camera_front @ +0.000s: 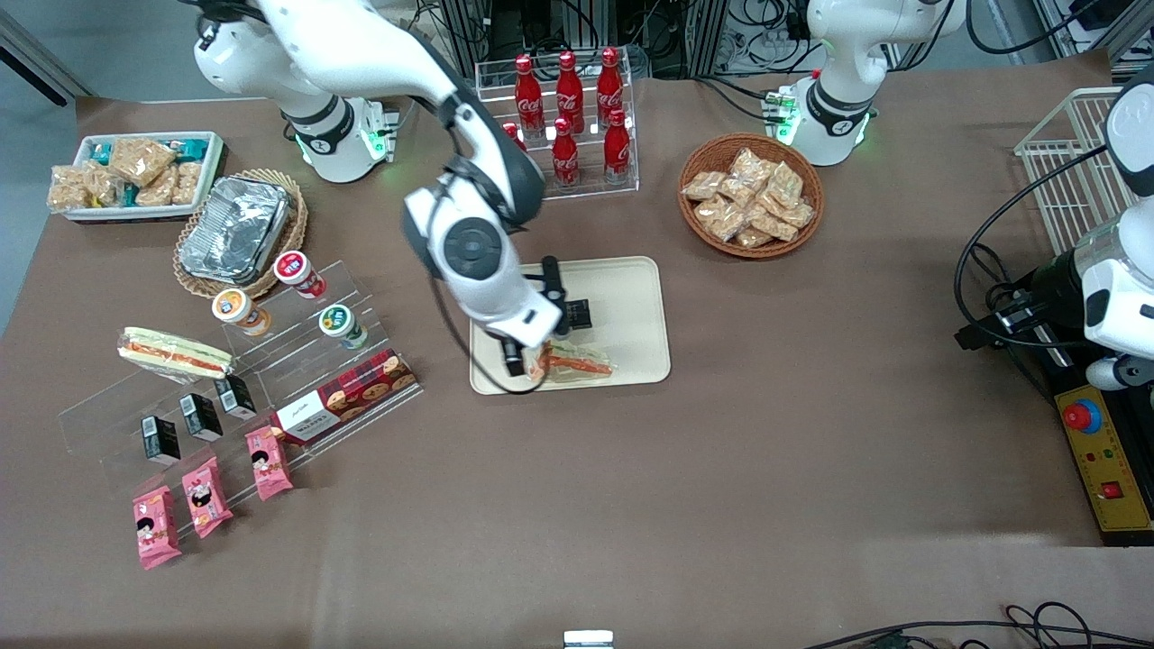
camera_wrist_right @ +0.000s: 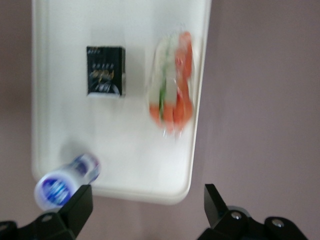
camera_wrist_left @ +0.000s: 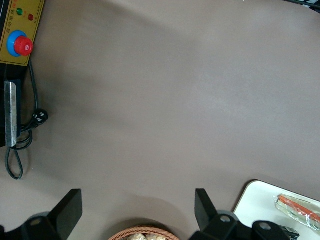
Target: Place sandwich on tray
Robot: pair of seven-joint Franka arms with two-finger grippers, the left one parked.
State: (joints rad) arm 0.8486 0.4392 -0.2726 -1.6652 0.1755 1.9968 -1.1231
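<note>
Fig.: sandwich [camera_wrist_right: 172,82] lies on tray [camera_wrist_right: 60,30], near rim, lower centre of front view. Gripper [camera_wrist_right: 147,210] above, spread, empty. We judge placement done; only retreat left.

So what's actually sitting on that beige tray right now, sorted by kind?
On the tray, with the open gripper hovering just above it:
Sandwich: 1
Small black box: 1
Blue-topped cup: 1
Total: 3
</note>
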